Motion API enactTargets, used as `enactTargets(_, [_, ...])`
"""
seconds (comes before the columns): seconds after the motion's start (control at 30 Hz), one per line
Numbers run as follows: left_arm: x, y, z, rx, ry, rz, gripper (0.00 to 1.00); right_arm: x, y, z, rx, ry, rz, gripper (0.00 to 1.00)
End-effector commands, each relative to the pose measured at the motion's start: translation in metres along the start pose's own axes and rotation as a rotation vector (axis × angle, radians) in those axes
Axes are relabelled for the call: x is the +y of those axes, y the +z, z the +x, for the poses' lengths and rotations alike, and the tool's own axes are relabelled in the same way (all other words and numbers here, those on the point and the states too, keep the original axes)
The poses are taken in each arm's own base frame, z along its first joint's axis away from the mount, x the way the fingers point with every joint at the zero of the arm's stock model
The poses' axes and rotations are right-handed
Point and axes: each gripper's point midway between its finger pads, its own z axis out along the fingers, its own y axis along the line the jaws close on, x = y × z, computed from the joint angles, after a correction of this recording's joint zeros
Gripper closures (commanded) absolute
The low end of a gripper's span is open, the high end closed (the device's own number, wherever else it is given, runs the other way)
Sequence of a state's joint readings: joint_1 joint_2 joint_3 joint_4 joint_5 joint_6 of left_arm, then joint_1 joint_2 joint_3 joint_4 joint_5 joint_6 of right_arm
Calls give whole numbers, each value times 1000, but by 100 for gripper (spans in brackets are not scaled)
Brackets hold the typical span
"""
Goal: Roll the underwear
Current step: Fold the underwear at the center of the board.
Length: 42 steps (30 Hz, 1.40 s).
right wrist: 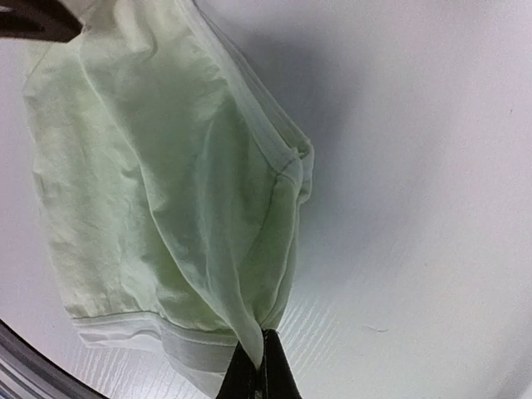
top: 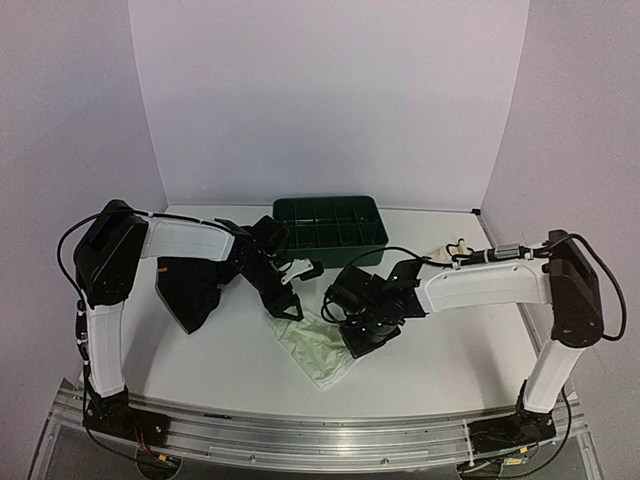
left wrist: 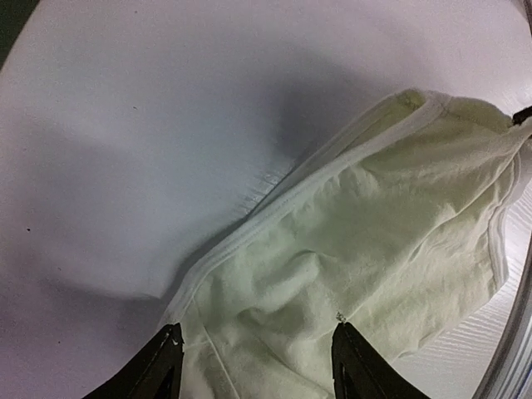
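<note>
The pale mint-white underwear [top: 318, 352] lies crumpled on the white table between both arms, near the front edge. My right gripper [right wrist: 264, 370] is shut on a pinched fold of it, and the cloth [right wrist: 150, 183] stretches away from the jaws toward the left gripper. My left gripper [left wrist: 258, 370] stands open over the garment's other end [left wrist: 366, 249], with the fingertips [left wrist: 162, 366] wide apart and cloth lying between them. A black underwear [top: 190, 290] rests under the left arm. A cream piece with dark edging [top: 455, 248] sits at the back right.
A dark green compartmented tray [top: 330, 228] stands at the back centre, just behind both wrists. The metal rail of the table front [top: 320, 430] runs close below the mint garment. White walls enclose the table on three sides.
</note>
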State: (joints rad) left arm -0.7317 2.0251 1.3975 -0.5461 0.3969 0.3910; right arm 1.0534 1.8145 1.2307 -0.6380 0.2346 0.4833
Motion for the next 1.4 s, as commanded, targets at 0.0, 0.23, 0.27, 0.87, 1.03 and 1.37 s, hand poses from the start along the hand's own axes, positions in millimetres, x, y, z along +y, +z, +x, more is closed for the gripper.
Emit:
enactTargets(0.0, [-5,-18,-13,-37,-57,68,39,-6,-10,-6,-25,-126,126,100])
enactTargets(0.23, [23,2,27,63,-157,-39,46,15,-20,-15,-57,-295,170,100])
enactTargets(0.27, [27,6,31,71,-164,-54,47,19,-21,-16,-58,-321,174,100])
enactTargets(0.87, [44,34,57,113,-168,-124,49,100,2,1,3,-791,131,100])
enactTargets(1.03, [45,34,54,96,-152,-125,50,118,3,-7,-18,-810,98,100])
enactTargets(1.37, [48,33,38,53,-112,-124,50,144,8,-15,-49,-798,65,100])
